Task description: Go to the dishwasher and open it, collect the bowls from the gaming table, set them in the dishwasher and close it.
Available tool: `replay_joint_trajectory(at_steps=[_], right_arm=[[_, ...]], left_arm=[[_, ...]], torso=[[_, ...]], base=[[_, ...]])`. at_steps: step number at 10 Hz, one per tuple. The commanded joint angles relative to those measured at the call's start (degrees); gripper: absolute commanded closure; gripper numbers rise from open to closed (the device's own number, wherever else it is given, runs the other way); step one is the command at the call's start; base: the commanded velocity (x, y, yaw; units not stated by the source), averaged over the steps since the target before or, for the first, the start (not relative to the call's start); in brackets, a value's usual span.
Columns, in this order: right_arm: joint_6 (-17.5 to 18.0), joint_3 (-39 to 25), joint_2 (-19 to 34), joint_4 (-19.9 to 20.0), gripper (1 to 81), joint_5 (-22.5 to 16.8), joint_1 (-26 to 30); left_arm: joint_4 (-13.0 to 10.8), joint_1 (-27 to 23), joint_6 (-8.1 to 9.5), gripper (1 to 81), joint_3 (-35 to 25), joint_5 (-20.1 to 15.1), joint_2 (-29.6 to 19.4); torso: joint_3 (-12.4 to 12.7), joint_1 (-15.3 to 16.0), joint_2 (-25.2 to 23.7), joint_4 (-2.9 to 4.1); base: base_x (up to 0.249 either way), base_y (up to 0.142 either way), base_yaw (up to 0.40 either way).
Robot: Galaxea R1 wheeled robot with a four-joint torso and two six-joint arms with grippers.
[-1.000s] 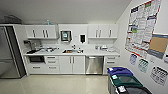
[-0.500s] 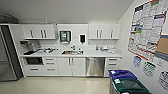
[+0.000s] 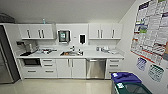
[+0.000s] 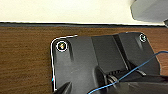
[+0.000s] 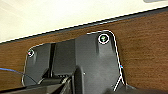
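The dishwasher point(image 3: 96, 68) is a stainless-steel front with a horizontal bar handle. It is set under the white counter point(image 3: 75, 55), to the right of the sink point(image 3: 71, 53), and its door is shut. It stands straight ahead across the pale floor point(image 3: 62, 86), some distance off. The bowls and the gaming table are out of view. The wrist views show dark robot plates point(image 4: 87, 62) point(image 5: 82, 60) over a brown wood-grain surface.
White cabinets with black handles run above and below the counter. A tall dark fridge point(image 3: 6, 62) stands at the far left. A blue bin point(image 3: 125, 77) and a green bin point(image 3: 132, 88) sit near right, against a wall with posters point(image 3: 150, 32).
The whole head picture has shifted: the kitchenette looks slightly larger and the bins sit lower and further right, so the camera has moved forward. Nothing in the scene has moved.
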State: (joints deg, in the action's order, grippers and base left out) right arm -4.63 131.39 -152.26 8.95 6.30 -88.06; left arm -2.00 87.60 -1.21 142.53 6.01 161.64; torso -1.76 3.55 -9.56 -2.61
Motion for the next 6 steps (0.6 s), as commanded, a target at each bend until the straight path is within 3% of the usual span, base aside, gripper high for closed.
replay_joint_trajectory(at_steps=[1,6], right_arm=[[0.0,-0.4,1.1,-0.6,1.0,-2.7,3.4],[-0.5,-0.9,0.9,-0.8,1.0,-2.7,3.4]], left_arm=[[-0.4,-3.4,0.15,1.0,-0.1,-2.5,-0.9],[-0.5,-3.4,0.15,1.0,-0.1,-2.6,-0.5]], torso=[[0.0,0.0,0.0,0.0],[0.0,0.0,0.0,0.0]], base=[[0.178,0.0,0.0],[0.131,0.0,0.0]])
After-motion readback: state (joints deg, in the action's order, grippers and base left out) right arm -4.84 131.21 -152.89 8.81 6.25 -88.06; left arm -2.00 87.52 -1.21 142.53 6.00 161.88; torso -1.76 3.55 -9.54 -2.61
